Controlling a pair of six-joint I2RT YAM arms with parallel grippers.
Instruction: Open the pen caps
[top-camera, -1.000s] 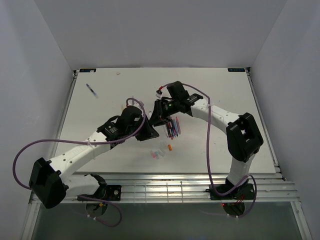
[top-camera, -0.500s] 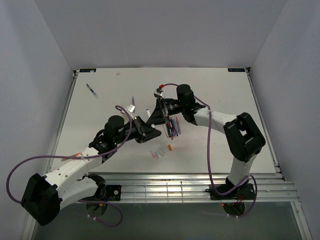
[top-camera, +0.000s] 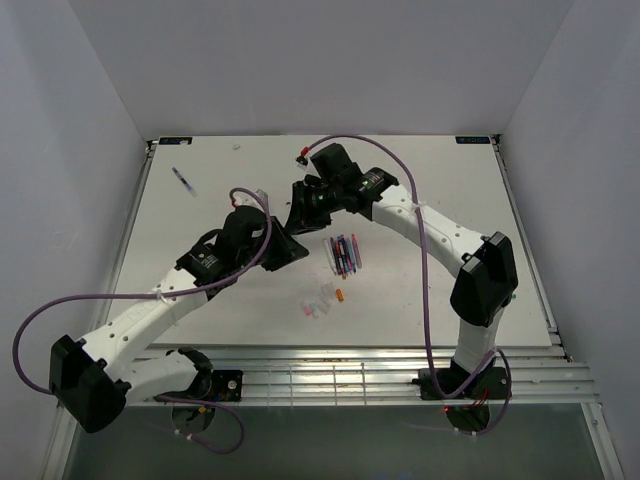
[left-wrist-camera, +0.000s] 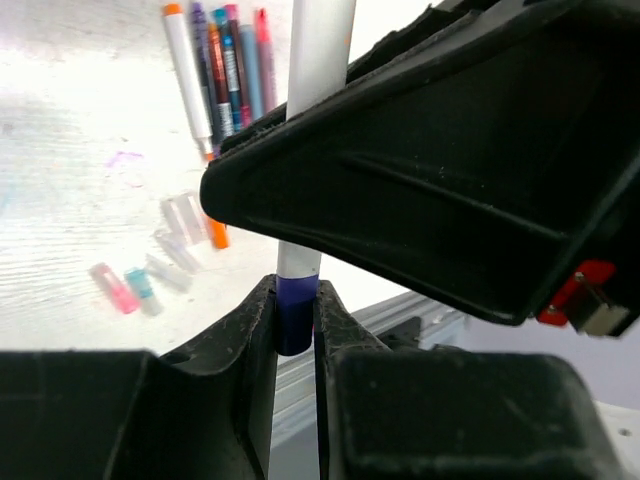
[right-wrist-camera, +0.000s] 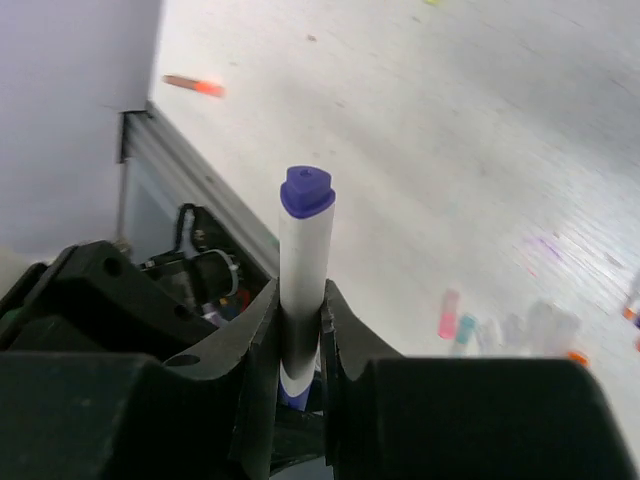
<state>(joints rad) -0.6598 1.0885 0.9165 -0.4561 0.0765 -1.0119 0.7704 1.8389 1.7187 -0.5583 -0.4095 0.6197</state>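
The left hand (left-wrist-camera: 296, 305) pinches the purple end of one white-barrelled pen (left-wrist-camera: 320, 70). The right hand (right-wrist-camera: 300, 310) pinches the same barrel, so the pen is held above the desk (top-camera: 450, 165), centre-far. Remaining pens (top-camera: 343, 255) lie in a row just right of the hands, with loose caps (top-camera: 318, 306) nearer, apart from the row.

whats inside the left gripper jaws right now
A white pen, pinched at its purple end by the left gripper. In the left wrist view the barrel runs up behind the right gripper, whose black body hides its middle.
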